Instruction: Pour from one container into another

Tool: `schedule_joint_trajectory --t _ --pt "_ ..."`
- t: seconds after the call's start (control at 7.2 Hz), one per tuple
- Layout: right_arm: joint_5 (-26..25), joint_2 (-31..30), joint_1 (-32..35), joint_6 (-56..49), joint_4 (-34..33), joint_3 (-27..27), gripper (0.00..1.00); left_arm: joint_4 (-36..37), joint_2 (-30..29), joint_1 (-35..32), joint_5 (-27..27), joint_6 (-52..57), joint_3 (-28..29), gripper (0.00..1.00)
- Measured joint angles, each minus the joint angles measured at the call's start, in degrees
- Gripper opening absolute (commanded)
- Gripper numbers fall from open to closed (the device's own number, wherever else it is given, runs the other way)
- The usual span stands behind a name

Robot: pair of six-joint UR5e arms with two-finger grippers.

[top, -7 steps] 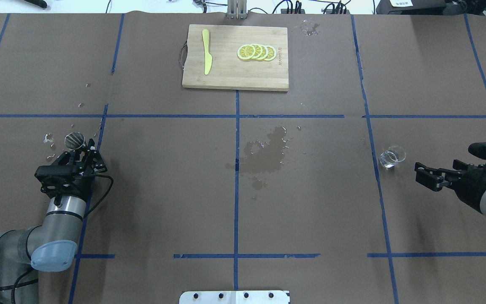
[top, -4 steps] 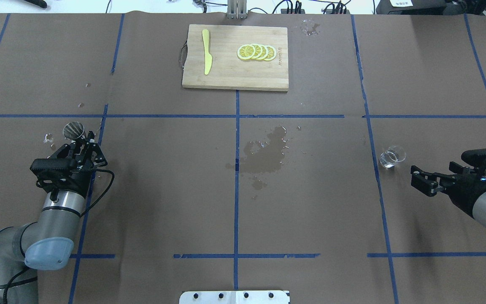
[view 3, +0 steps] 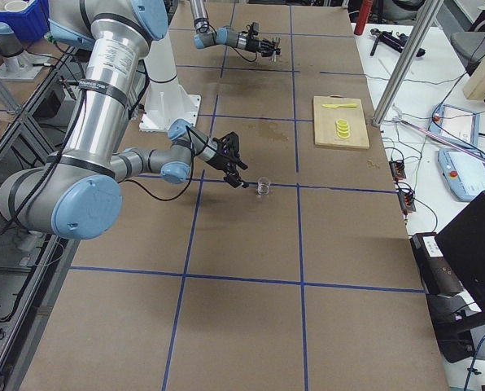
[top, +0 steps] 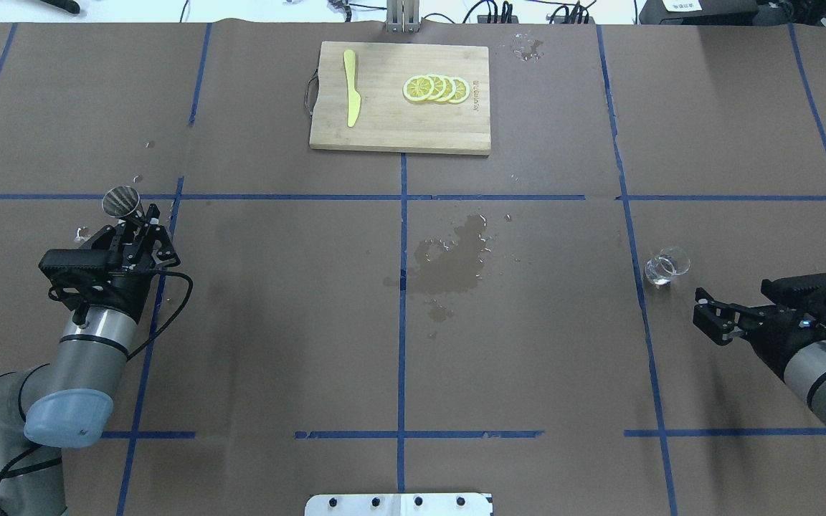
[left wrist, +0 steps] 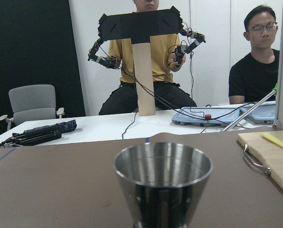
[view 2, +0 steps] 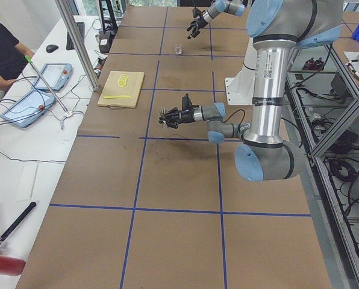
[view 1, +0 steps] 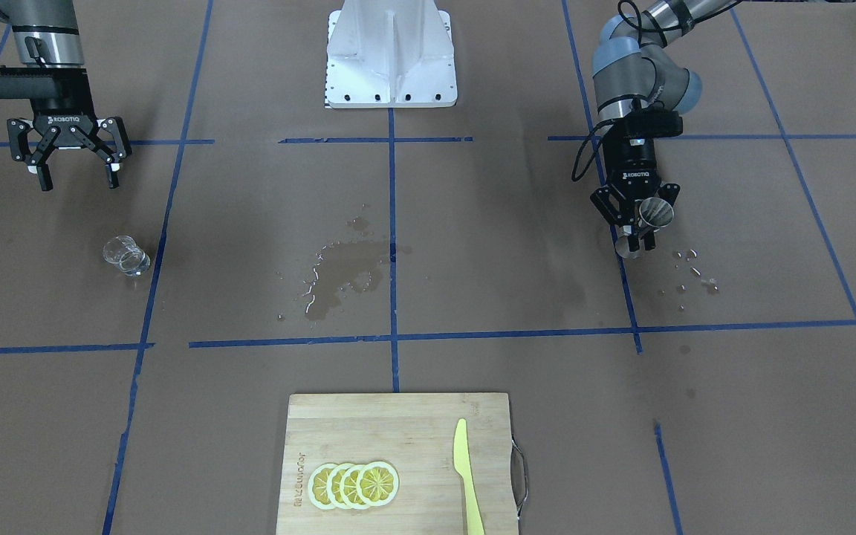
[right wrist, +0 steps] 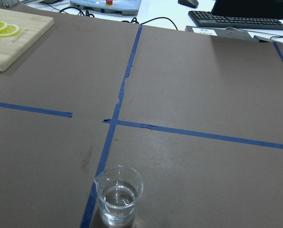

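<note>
A steel cup point(top: 120, 202) is held off the table, with my left gripper point(top: 139, 223) shut on its lower part. In the front-facing view that cup point(view 1: 655, 212) sits between the left gripper's fingers point(view 1: 640, 236); in the left wrist view it point(left wrist: 163, 179) stands upright and fills the lower middle. A small clear glass beaker point(top: 667, 264) holding some clear liquid stands on the table at the right. My right gripper point(view 1: 77, 178) is open and empty, a short way back from the beaker point(view 1: 125, 256). The right wrist view has the beaker point(right wrist: 118, 199) at its bottom edge.
A wooden cutting board point(top: 384, 129) with lemon slices point(top: 436, 89) and a yellow knife point(top: 350, 87) lies at the far middle. A wet spill point(top: 452, 258) darkens the table's centre, and drops point(view 1: 695, 271) lie near the left gripper. People sit beyond the table's far edge.
My left gripper has carried the steel cup up and away from the robot. My right gripper has come down a little near the beaker, staying open.
</note>
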Motion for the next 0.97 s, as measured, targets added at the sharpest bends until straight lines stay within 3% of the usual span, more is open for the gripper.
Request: schedule_joint_trajectory --t 0.56,0.97 --pt "-15.2 10.1 -4.0 2.1 5.2 -12.7 0.96 -0.5 0.0 -0.8 -1.0 3.3 0.0 0.00" --pt "-20.2 15.4 -4.0 1.6 5.8 -20.9 0.95 -0.6 -0.2 -0.9 -2.3 3.6 0.0 0.00"
